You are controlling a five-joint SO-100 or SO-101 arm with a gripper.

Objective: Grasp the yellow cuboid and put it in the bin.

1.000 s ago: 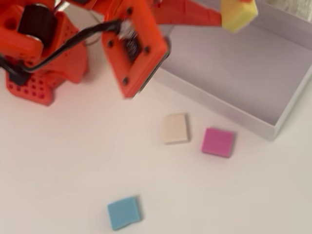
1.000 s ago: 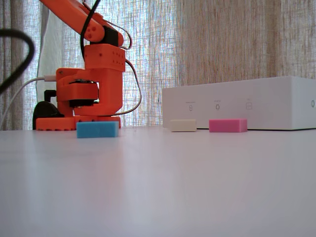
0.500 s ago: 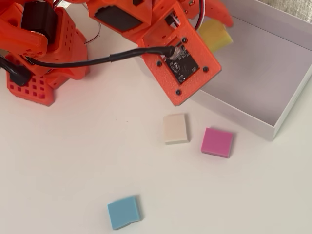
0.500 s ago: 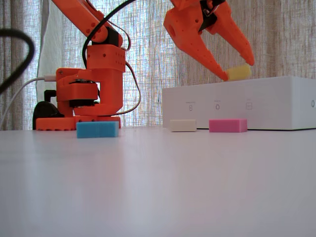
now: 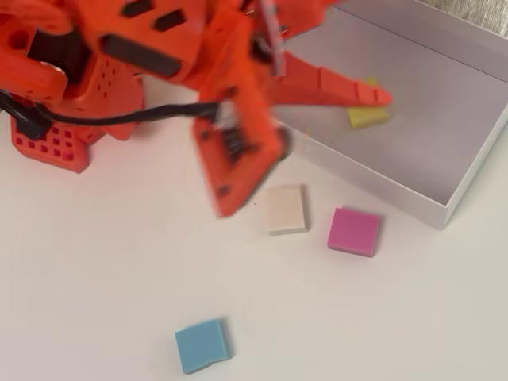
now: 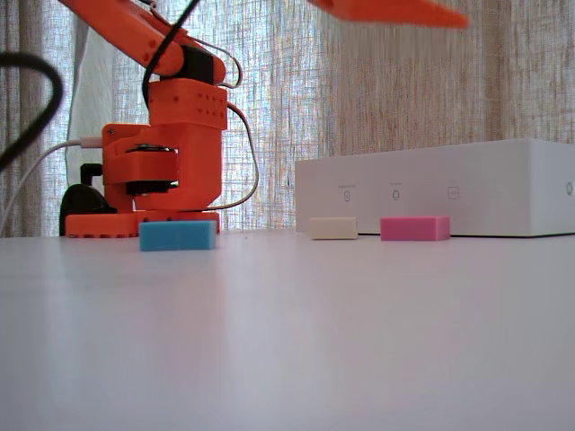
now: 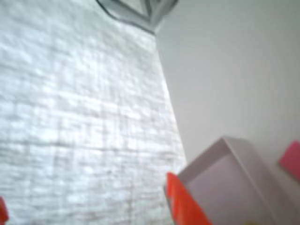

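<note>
Yellow cuboid (image 5: 367,116) lies on the floor of the bin (image 5: 468,181) in the overhead view, near the middle, just beside the tip of one orange finger (image 5: 373,94). Whether finger and block touch, can't tell; the arm is motion-blurred.

Pincer (image 5: 321,127) reads as open and empty: the fingers are spread wide, one over the bin, the other at the top edge of the overhead view, toward the bin's far side. Fixed view shows only one finger (image 6: 395,11) high at the top edge, well above the bin wall.

Judgement: drop looks done, what's left is getting clear. Risks:
- If the finger tip hangs low over the block, a sideways swing could drag it along the floor or flick it toward a wall.
- The lower finger could catch the thin wall and shove the bin.
- Cream block (image 5: 285,209) and pink block (image 5: 354,231) sit just outside that wall; a low sweep could knock them. Blue block (image 5: 202,345) is well apart, low risk.
</note>
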